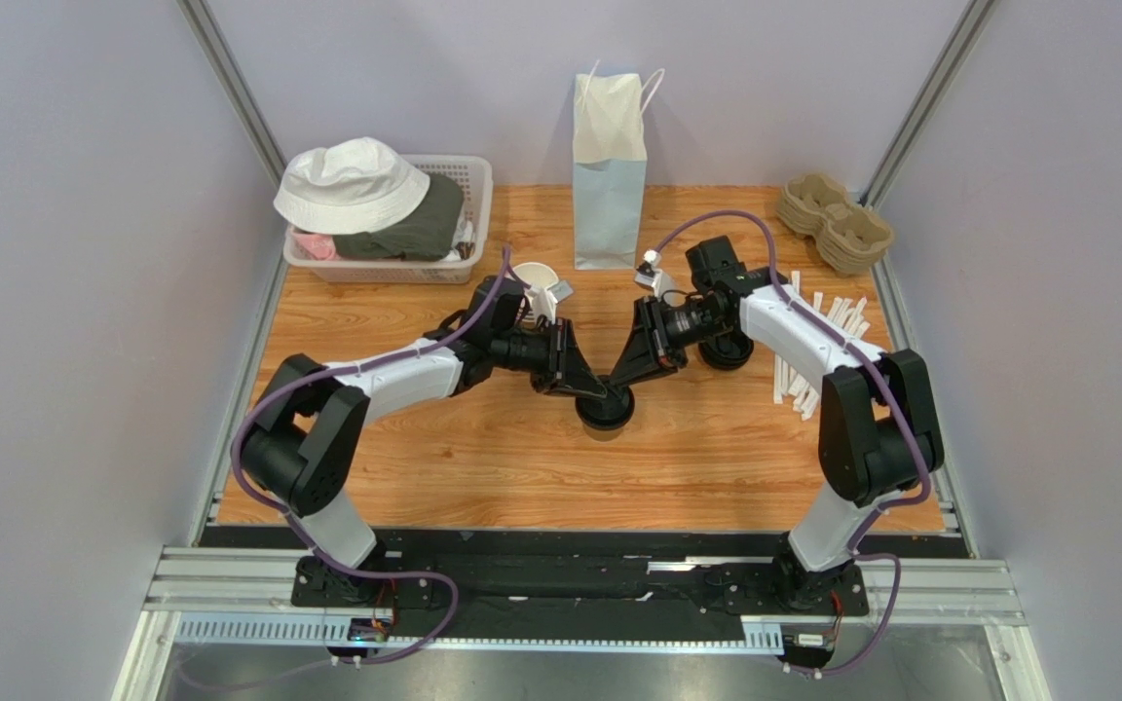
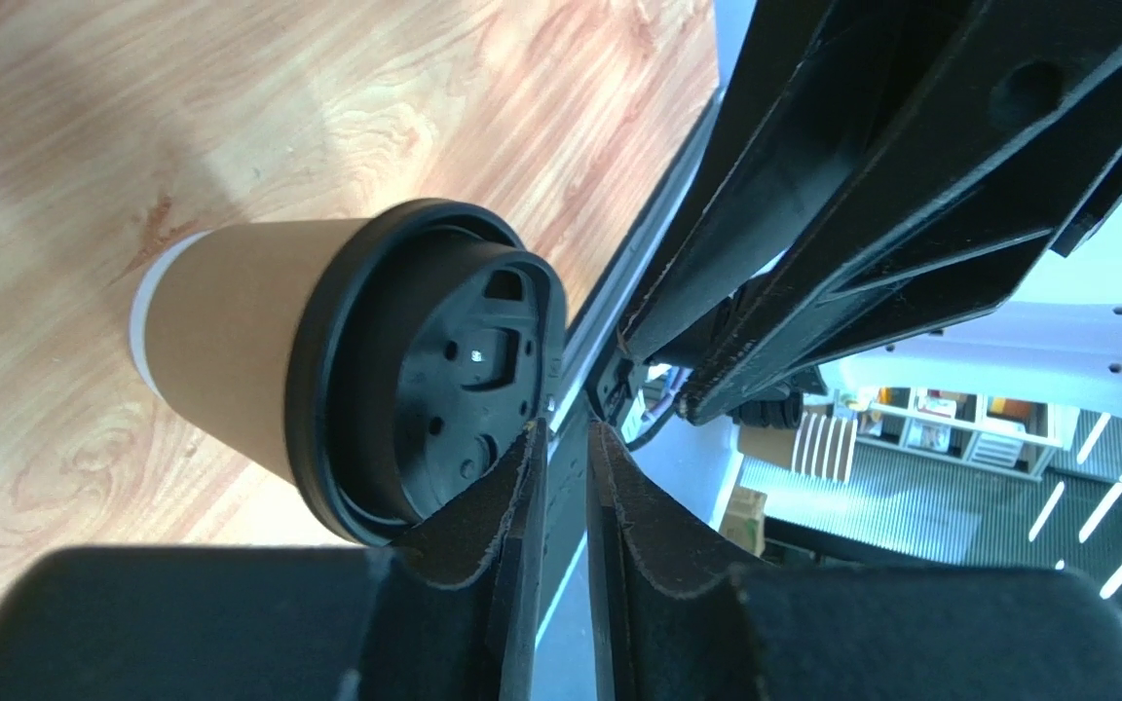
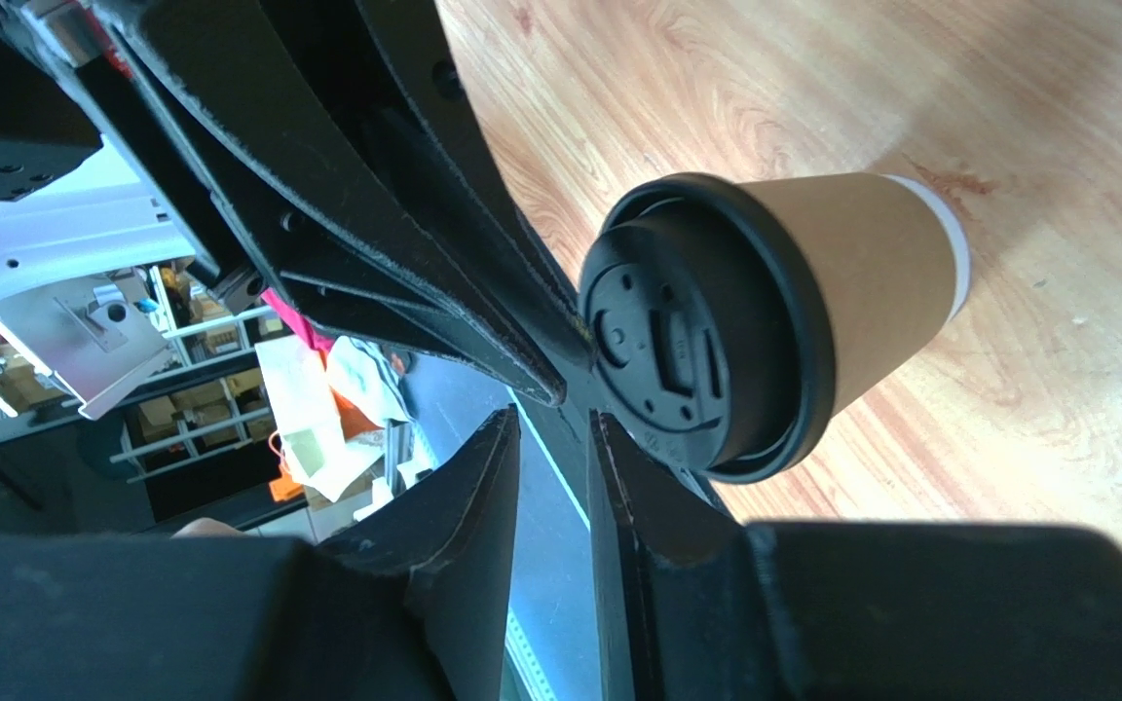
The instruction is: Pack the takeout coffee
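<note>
The takeout coffee [image 1: 605,409], a brown paper cup with a black lid, stands upright on the wooden table between both arms. My left gripper [image 1: 592,389] and right gripper [image 1: 623,383] point down at its lid from either side, tips close together. In the left wrist view the cup [image 2: 231,336] sits left of my left gripper [image 2: 564,427], and one fingertip [image 2: 520,460] overlaps the lid's rim [image 2: 421,380]. In the right wrist view the cup [image 3: 874,263] is right of my right gripper [image 3: 552,416]. Both pairs of jaws stand a narrow slit apart with nothing between them.
A white paper bag [image 1: 610,146] stands upright at the back. A basket [image 1: 472,183] holding a white hat [image 1: 351,183] is back left, with a stack of lidless cups [image 1: 538,281] near it. Cardboard carriers [image 1: 833,222], white sticks [image 1: 823,343] and loose black lids [image 1: 728,351] lie right.
</note>
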You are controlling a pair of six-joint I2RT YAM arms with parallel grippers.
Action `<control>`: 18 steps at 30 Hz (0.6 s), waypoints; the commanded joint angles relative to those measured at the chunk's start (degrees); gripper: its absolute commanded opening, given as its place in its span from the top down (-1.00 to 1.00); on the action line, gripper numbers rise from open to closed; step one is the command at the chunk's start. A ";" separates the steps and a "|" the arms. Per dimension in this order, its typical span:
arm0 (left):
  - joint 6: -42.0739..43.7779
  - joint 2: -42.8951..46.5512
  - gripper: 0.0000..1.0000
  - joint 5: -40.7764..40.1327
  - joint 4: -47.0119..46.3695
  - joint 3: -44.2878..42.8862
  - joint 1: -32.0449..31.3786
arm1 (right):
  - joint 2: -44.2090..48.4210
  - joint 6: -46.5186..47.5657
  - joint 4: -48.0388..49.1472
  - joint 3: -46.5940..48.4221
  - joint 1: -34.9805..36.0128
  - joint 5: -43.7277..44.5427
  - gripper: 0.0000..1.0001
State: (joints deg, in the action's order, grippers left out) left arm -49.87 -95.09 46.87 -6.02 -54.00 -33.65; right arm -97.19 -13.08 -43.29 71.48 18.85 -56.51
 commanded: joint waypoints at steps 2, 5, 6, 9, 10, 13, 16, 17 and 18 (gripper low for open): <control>-0.50 -2.38 0.58 -0.73 -2.24 0.47 -0.01 | -2.74 -0.81 3.30 -0.38 0.31 -0.27 0.48; 0.12 -3.00 0.64 -0.82 -2.07 1.26 0.07 | -4.06 -0.72 3.30 -0.82 0.31 0.52 0.51; 0.29 -3.17 0.67 -0.73 -1.89 1.44 0.16 | -4.32 -0.54 3.30 -1.25 0.31 1.05 0.52; 1.34 -3.87 0.74 -0.29 -1.80 1.97 0.34 | -5.03 -0.10 3.21 -2.22 0.22 2.54 0.55; 1.52 -3.96 0.75 -0.29 -1.71 2.14 0.34 | -5.20 0.16 3.12 -2.49 0.22 3.24 0.57; 2.05 -5.19 0.80 -0.20 -1.89 3.02 0.78 | -5.82 0.86 3.03 -3.19 0.13 5.17 0.60; 3.02 -5.90 0.85 -0.38 -2.15 3.90 1.22 | -6.61 1.48 2.95 -3.80 -0.22 6.76 0.63; 3.37 -6.33 0.88 -0.38 -2.15 4.25 1.57 | -7.05 1.57 3.03 -3.98 -0.31 7.11 0.64; 3.55 -6.51 0.90 -0.29 -2.15 4.43 1.66 | -7.23 1.65 2.95 -4.16 -0.39 7.38 0.64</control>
State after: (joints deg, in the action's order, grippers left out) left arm -50.09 -98.96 48.62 -10.74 -52.12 -32.73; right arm -102.13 -13.63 -41.28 68.82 18.98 -55.13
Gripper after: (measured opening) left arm 0.067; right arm 0.184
